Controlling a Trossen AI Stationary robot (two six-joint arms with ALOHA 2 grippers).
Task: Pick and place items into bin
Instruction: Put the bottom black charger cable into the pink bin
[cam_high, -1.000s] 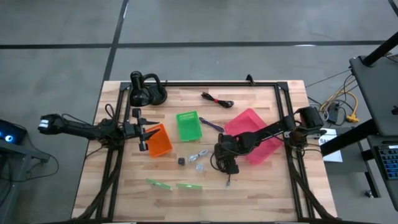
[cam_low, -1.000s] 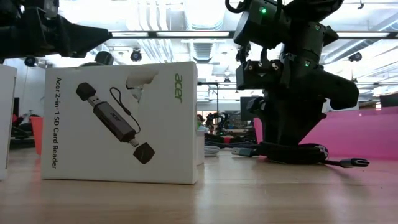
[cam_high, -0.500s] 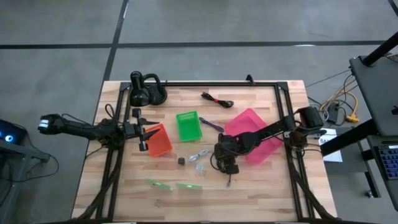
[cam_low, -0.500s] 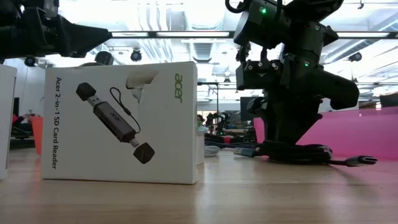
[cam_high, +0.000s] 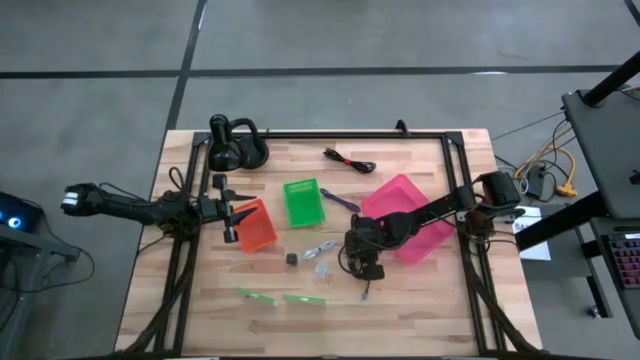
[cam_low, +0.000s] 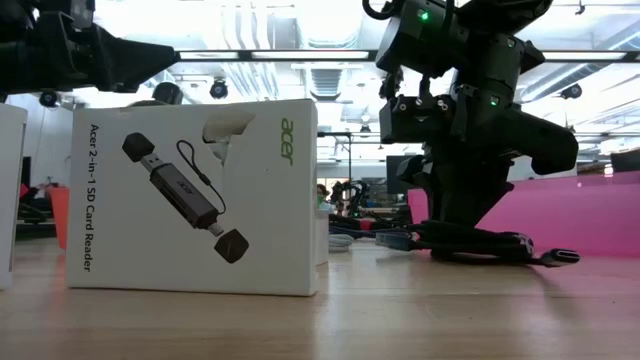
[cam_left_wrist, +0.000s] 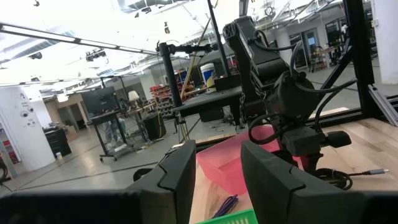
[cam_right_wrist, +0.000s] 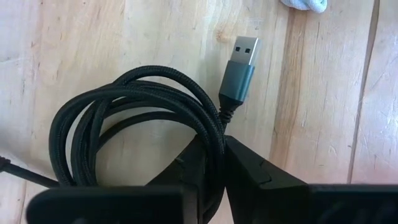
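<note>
The right gripper (cam_right_wrist: 210, 163) is closed on a few strands of the coiled cable (cam_right_wrist: 134, 124), which lies on the table (cam_right_wrist: 68, 37) with its USB plug (cam_right_wrist: 241, 59) pointing away from the fingers. In the high view the right gripper (cam_high: 366, 262) is just beside the pink bin (cam_high: 415, 205), on the side facing the table's middle.

The risk I see is in the grip itself. The fingers pinch only one side of the coil, so on lifting the loops may sag and unwind, and a trailing end could drag on the wood or catch on the bin's rim. The thin tail running off beyond the coil could also hang outside the bin when released. If the pinch is shallow, the braided strands may slip out altogether.

The left gripper (cam_left_wrist: 214, 177) hangs with its fingers apart, holding nothing, over the orange bin (cam_high: 255, 226), well apart from the pink bin.

Other items wait: a second cable (cam_high: 348, 159) beyond the pink bin, a bundled purple cable between the green bin (cam_high: 303, 201) and the pink one, a black cube (cam_high: 291, 259) and clear bits (cam_high: 319, 251) near the right gripper.

How many strands sit between the fingers is hidden, as are the fingertips. In the low view a white box (cam_low: 190, 195) blocks the left part of the table.
</note>
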